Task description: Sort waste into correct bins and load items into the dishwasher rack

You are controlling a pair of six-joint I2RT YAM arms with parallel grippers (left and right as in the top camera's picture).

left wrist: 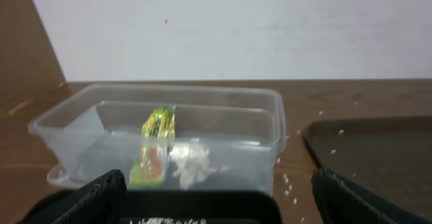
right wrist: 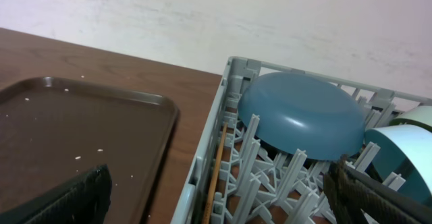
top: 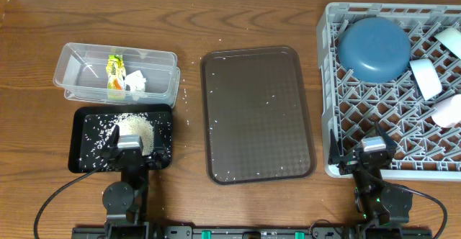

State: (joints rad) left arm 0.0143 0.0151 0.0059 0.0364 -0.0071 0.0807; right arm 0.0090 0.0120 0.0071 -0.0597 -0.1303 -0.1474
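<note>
The clear tub (top: pixel 72 57) holds the yellow-green wrapper (top: pixel 114 70) and a crumpled white paper scrap (top: pixel 137 80); both show through its wall, the wrapper (left wrist: pixel 156 143) left of the scrap (left wrist: pixel 192 163). In front of the tub, the black tray (top: pixel 83 152) carries a pile of rice (top: pixel 137 128). My left gripper (top: pixel 130 147) hangs open over that tray's near side, nothing between its fingers (left wrist: pixel 88 197). The grey rack (top: pixel 330 88) holds the dark-blue dish (top: pixel 374 48), pale bowls (top: pixel 426 77) and a wooden stick (right wrist: pixel 217 166). My right gripper (top: pixel 375 151) stands open and empty above the rack's front edge.
A large brown serving tray (top: pixel 257 113) lies between the black tray and the rack, with a few rice grains on it. More grains are scattered on the wooden table (top: pixel 189 98) beside the tub. A pale wall stands behind the table.
</note>
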